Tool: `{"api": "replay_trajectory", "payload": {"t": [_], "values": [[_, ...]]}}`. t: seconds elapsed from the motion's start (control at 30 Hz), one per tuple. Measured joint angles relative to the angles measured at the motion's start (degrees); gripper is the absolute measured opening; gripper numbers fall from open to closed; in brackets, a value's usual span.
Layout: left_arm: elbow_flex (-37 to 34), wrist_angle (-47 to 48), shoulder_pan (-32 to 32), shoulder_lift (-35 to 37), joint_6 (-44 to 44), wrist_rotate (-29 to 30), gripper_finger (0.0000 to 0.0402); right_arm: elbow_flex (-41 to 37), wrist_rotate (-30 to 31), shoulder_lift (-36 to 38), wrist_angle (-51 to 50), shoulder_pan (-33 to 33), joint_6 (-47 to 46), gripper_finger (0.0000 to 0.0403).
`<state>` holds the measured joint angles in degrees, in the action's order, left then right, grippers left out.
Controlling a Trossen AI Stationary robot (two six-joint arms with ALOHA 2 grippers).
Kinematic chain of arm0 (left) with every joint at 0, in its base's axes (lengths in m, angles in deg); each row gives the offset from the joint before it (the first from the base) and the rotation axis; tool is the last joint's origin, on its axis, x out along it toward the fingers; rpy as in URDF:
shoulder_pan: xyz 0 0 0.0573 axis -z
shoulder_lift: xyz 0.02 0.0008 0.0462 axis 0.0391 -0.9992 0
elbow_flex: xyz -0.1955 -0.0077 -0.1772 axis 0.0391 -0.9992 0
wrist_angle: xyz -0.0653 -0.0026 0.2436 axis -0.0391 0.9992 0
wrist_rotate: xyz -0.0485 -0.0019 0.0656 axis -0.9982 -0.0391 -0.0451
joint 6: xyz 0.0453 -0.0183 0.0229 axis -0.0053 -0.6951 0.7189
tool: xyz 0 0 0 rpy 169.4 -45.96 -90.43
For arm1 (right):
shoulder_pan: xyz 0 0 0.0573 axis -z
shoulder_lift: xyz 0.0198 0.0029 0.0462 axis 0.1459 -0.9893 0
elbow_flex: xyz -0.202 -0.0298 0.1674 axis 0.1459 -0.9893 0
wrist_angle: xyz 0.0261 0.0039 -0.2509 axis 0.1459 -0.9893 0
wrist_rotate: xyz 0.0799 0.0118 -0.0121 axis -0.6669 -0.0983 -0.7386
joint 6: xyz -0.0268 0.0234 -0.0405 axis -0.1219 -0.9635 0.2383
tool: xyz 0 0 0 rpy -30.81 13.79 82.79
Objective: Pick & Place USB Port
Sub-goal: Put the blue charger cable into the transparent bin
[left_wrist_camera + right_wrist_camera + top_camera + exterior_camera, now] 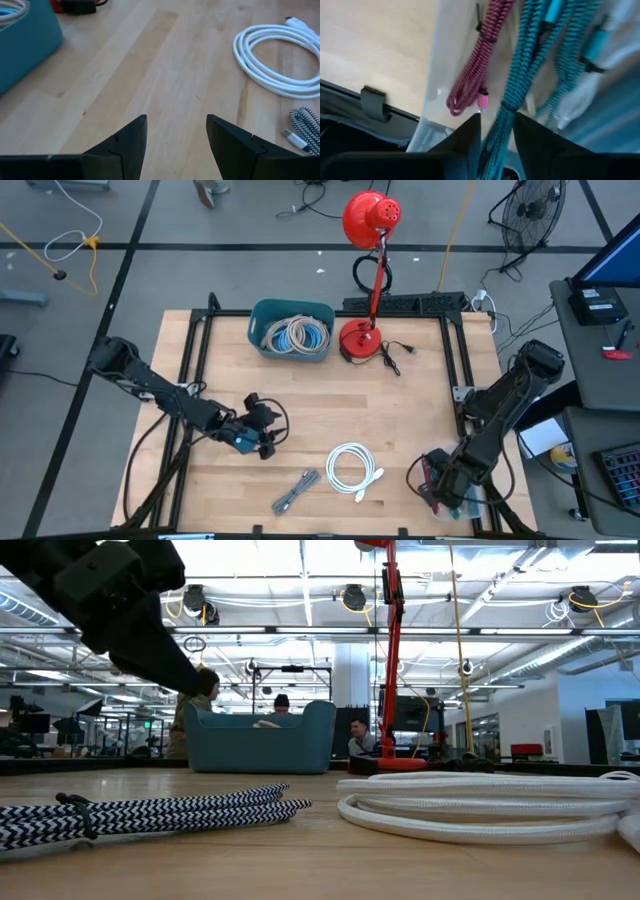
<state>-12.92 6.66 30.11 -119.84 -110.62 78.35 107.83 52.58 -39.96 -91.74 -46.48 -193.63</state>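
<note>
My right gripper (497, 116) is at the table's near right corner (441, 484), partly open and opening around a teal braided cable (520, 75). A pink braided cable (470, 80) and more teal cables lie beside it in a pale holder. My left gripper (176, 117) hovers open over bare wood near the table's middle (264, 434). A coiled white cable (352, 468) and a black-and-white braided cable (295, 491) lie flat on the table between the two arms. Both also show in the left wrist view, the white coil (280, 60) and the braided cable (305, 129). My right gripper has the teal braided cable between its two fingers, at a bunched stretch (504, 112) where several strands run together. The strands run along the fingers and away from their tips. The arm comes down on it from above. Whether the cable is lifted I cannot tell.
A teal bin (292, 330) holding coiled cables stands at the far middle of the table, with a red desk lamp (362, 335) to its right. A black frame edges the table (455, 380). Bare wood lies between the bin and the loose cables. People sit in the room beyond the bin (280, 700).
</note>
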Motion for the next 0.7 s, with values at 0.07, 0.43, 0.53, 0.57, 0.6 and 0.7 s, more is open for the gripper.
{"api": "replay_trajectory", "payload": {"t": [0.07,0.43,0.53,0.57,0.6,0.7], "values": [[0.0,0.0,0.0,0.0,0.0,0.0,0.0207,-2.3,0.0,0.0,4.4,0.0,-0.2,0.0120],[0.0,0.0,0.0,0.0,0.2,0.1,0.0207,-5.4,-4.6,0.0,6.1,-0.1,-1.0,0.0076],[0.0,0.0,0.0,0.0,0.2,0.1,0.0207,-5.4,-3.5,0.0,5.4,0.0,-1.1,0.0040],[0.0,0.0,0.0,0.0,0.2,0.1,0.0207,-5.4,-2.8,0.0,4.8,0.0,-1.1,0.0029],[0.0,0.0,0.0,0.0,0.2,0.1,0.0207,-5.4,-2.4,0.0,4.3,0.0,-1.0,0.0020],[0.0,0.0,0.0,0.0,0.2,0.1,0.0207,-5.4,-0.1,0.0,4.6,0.0,-0.4,0.0016]]}}
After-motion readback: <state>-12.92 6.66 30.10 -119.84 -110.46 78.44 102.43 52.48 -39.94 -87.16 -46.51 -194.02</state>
